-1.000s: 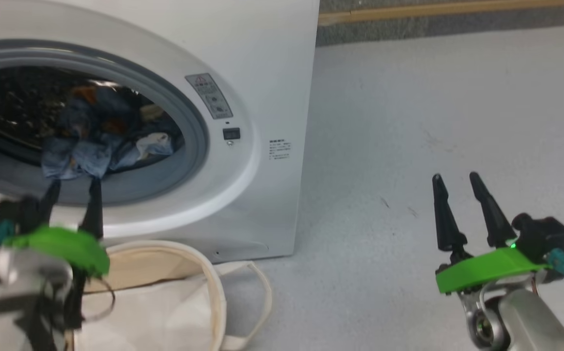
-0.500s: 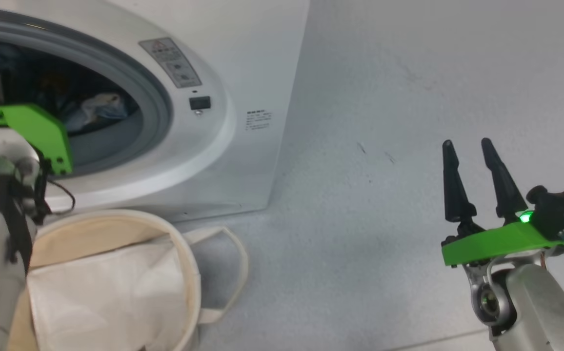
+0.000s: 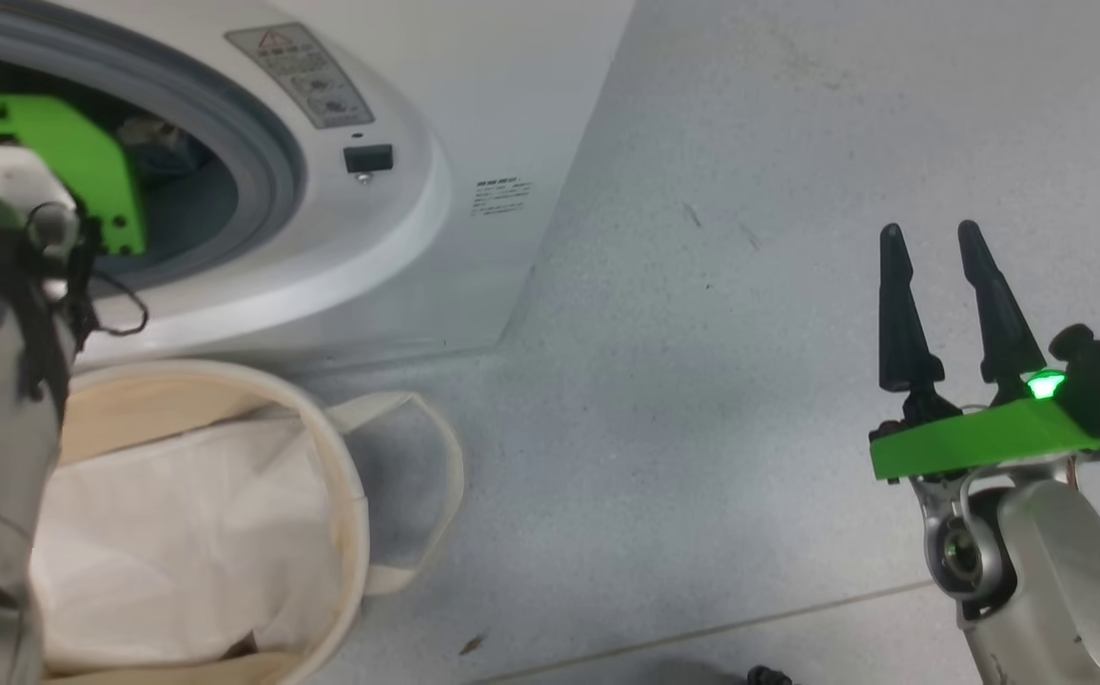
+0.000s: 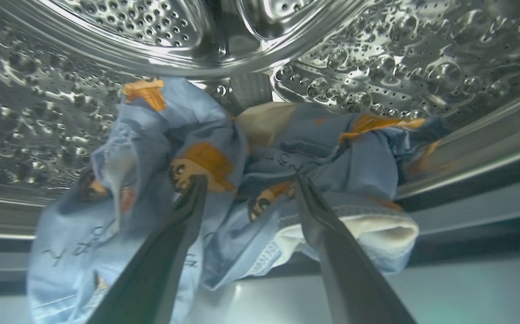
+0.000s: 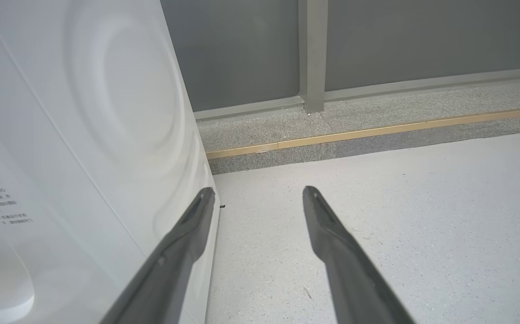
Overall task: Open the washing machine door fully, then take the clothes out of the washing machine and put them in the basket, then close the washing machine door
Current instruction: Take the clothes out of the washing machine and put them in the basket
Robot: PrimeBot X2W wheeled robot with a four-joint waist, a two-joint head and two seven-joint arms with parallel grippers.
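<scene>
The clothes (image 4: 224, 180), a blue heap printed with orange-brown bears with a cream piece tucked in, lie low in the steel drum (image 4: 377, 54) of the washing machine (image 3: 474, 114), close to its mouth. The left pincer (image 4: 251, 182), which a second ago hung just outside the opening above the basket (image 3: 350, 495), is now inside the drum. It stands spread, both fingertips at the fabric with a fold between them, and nothing is pinched yet. The head camera has dipped and turned meanwhile, so the machine's shift in that view is the camera's own. The right pincer (image 3: 929, 231), likewise spread and empty, hovers over the floor (image 3: 750, 381) well to the machine's right, as before. The basket sits on the floor just in front of the machine, holding a plain white sheet (image 3: 179, 514). The reach looks finished; closing on that fold seems the step in hand.
</scene>
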